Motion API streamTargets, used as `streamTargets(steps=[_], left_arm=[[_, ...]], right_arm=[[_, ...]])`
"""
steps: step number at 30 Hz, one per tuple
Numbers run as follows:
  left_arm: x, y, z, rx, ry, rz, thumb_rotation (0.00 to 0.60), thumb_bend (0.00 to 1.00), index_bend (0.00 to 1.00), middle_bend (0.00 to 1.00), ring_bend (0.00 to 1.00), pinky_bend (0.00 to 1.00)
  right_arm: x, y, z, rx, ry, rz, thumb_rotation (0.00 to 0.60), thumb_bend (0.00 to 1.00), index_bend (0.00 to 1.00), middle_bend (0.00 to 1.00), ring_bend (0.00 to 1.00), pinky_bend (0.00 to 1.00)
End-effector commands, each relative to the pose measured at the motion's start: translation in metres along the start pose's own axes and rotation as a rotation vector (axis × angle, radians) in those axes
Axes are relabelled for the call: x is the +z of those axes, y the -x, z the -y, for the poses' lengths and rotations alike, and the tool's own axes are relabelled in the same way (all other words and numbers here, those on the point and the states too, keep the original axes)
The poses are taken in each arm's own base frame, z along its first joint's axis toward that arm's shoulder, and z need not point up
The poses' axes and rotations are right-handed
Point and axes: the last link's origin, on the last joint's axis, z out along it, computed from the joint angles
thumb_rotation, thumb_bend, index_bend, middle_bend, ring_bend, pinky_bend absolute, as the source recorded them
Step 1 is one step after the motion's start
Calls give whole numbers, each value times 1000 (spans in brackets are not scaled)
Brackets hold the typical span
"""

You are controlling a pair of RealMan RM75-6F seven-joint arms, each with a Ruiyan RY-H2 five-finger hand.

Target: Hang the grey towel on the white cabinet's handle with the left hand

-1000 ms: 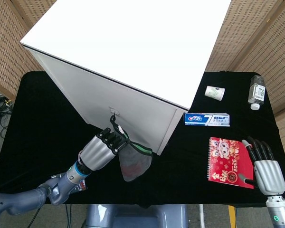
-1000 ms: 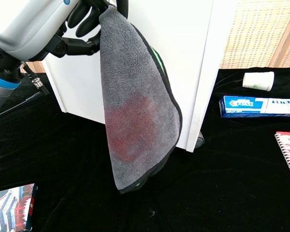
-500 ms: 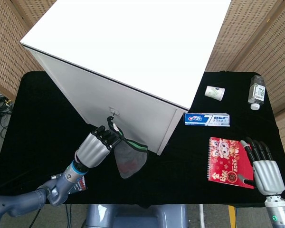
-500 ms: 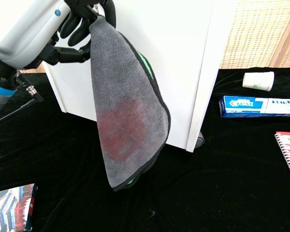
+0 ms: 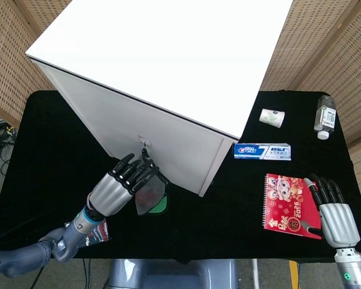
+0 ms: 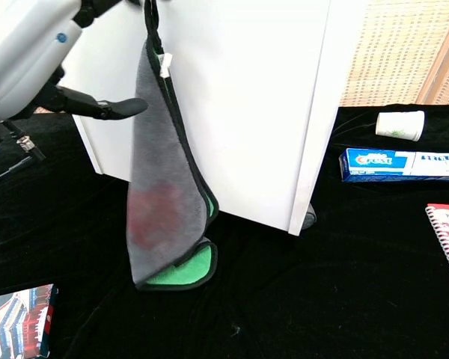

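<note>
From above, the grey fleece towel (image 5: 149, 197) with a green underside hangs by its black loop from the small handle (image 5: 144, 140) on the smooth white cabinet (image 5: 168, 72); the left hand (image 5: 121, 183), fingers spread, holds nothing. The chest view shows the towel's red blotch more clearly. The right hand (image 5: 335, 212) is held above the table, fingers apart.

Cabinet (image 5: 162, 66) standing at the table's (image 5: 48, 150) rear centre, towel (image 6: 161, 202) hanging down its front face from the handle (image 5: 144, 143), left hand (image 5: 121, 183) just left of it. Right of the cabinet — paper cup (image 5: 272, 117) and bottle (image 5: 325, 117) at the back, toothpaste box (image 5: 262, 151) nearer. Closest in — notebook (image 5: 292, 206), with the right hand (image 5: 332, 208) at its right edge.
</note>
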Motion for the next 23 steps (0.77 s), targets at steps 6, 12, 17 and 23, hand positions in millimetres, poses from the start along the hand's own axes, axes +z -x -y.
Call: streamTargets(steps=[6,12,17,23], left_arm=[[-43,-25,3,6,14,-28,600,13,126,169,187,111],[-104,-57,16,81,-199,120,600,25,142,163,181,100],[-147,-87,22,93,-433,396,600,25,35,27,24,12],[-170,-108,27,81,-595,625,600,24,0,0,0,0]], right_arm=[[0,-2,-2,5,4,-3,600,130,0,0,0,0],[0,-3,-3,3,9,-12,600,129,0,0,0,0],[0,-2,0,-6,4,-12,600,130,0,0,0,0],[1,1,1,-19,5,0,600,130,0,0,0,0]])
